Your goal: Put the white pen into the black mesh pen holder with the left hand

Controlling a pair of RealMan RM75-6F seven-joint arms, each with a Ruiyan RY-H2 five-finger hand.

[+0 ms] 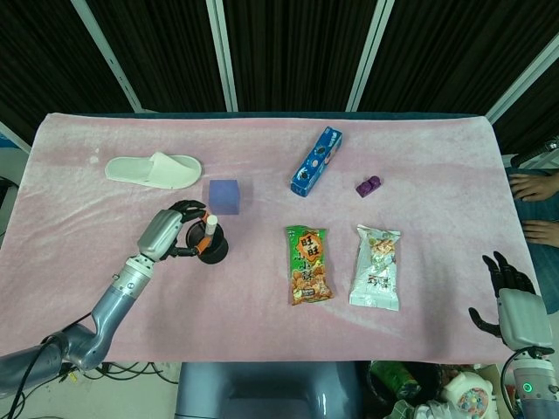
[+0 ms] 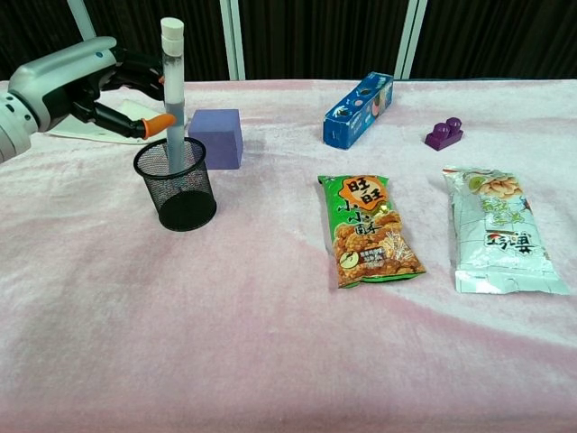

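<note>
Pink-cloth desk [image 1: 262,332] before dark curtains [image 1: 288,52].
Left hand [image 2: 68,86] fingers [image 2: 155,124] pinch the white pen [image 2: 173,90], upright, lower end inside the black mesh pen holder [image 2: 176,185]. Right hand [image 1: 511,305], far from holder, spread, holding nothing.

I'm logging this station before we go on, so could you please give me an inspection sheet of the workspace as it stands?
Surface: table under a pink cloth, lightly wrinkled.
Job's things: white pen upright, lower end inside the black mesh pen holder, upper part above the rim.
Clutter: white slipper, purple block, blue box, small purple toy, green snack bag, white snack bag.
Robot hands: left robot hand at the pen, fingers around its upper part; right robot hand over the table's right edge, fingers apart, holding nothing.
Cables: some under the front edge.
Surroundings: dark curtains behind; a person's hands at the right.
</note>
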